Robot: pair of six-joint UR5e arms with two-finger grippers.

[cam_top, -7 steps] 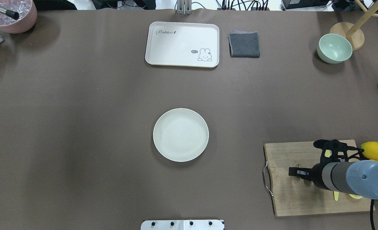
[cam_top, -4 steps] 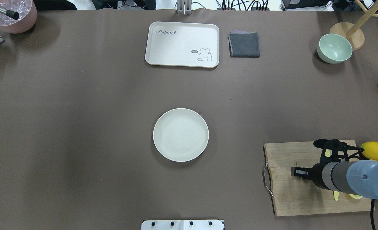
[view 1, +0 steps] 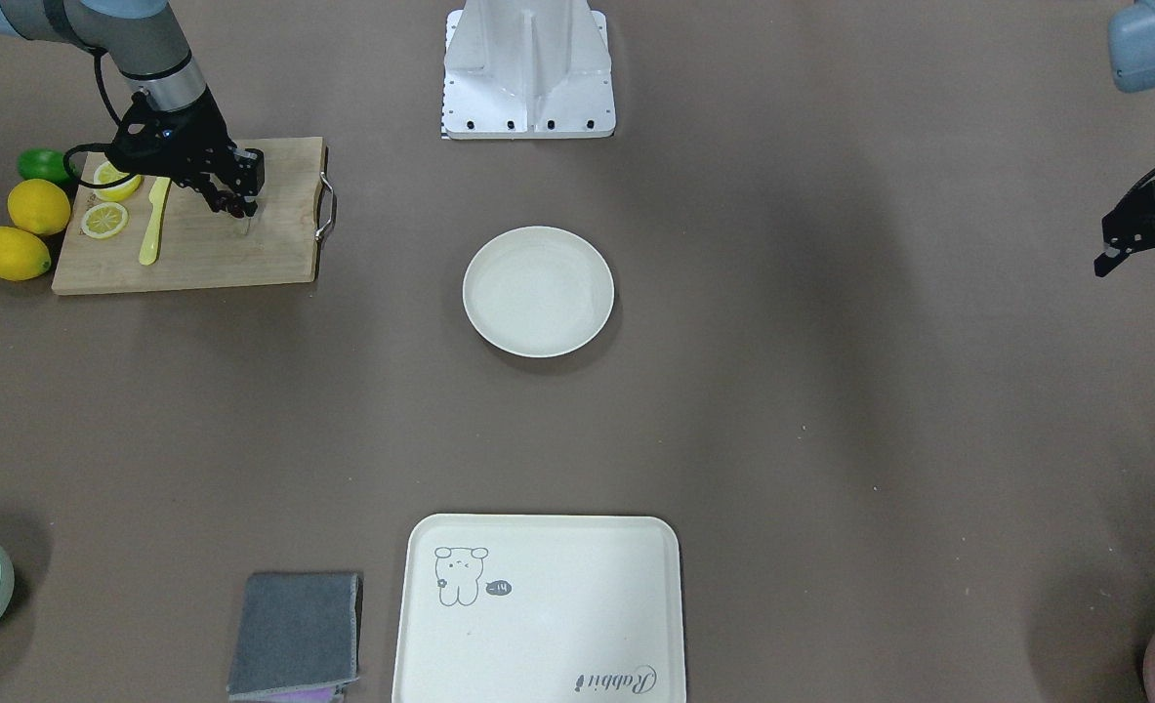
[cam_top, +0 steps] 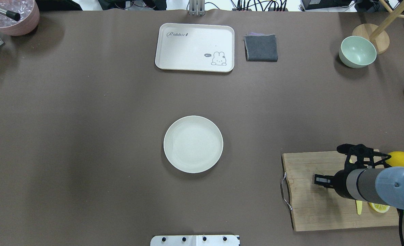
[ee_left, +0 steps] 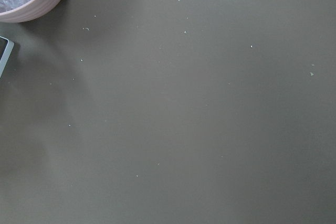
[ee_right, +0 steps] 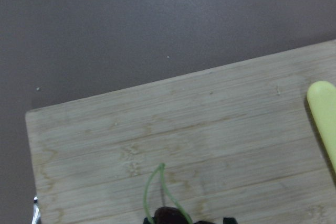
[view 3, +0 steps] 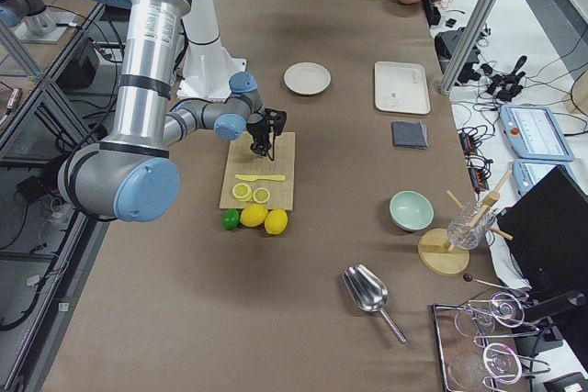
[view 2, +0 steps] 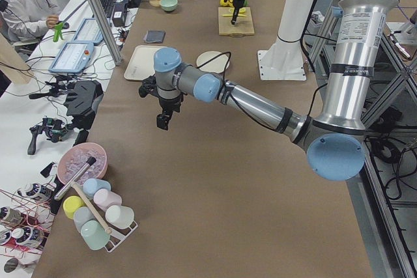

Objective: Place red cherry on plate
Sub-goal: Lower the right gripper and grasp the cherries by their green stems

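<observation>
Front-facing view: the right gripper (view 1: 242, 207) sits low over the cutting board (view 1: 196, 259), near its handle end, fingers drawing together. The plate (view 1: 538, 293) is bare, mid-table, well apart from the board. The left gripper (view 1: 1151, 275) is at the frame edge, fingers apparently spread, nothing between them.

Overhead view: the right arm reaches across the board from the robot's right. Its gripper hides the fruit. Nothing lies on the plate.

Left side view: the left arm hangs above the bare table (view 2: 215, 180), short of the plate. The right arm is small at the far end.

Right side view: the right gripper points down at the board's plate-ward half. Lemon slices (view 3: 251, 194) and a yellow knife (view 3: 260, 177) lie in front of it on the board; whole lemons (view 3: 265, 218) lie just off it.

Left wrist view: only brown table and the rim of a pink bowl (ee_left: 26, 1). No fingers show.

Right wrist view: the red cherry (ee_right: 168, 215) is at the bottom edge, right at the fingertips, its green stem (ee_right: 152, 187) looping up over the board. Whether it touches the wood cannot be told.

Step in hand: the pick. The fingers are still closing on the cherry, which has not left the board area.

Next move: finish closing, lift clear, carry to the plate, lower and release inside the rim. The fruit is tiny and glossy, so slipping is likely.
</observation>
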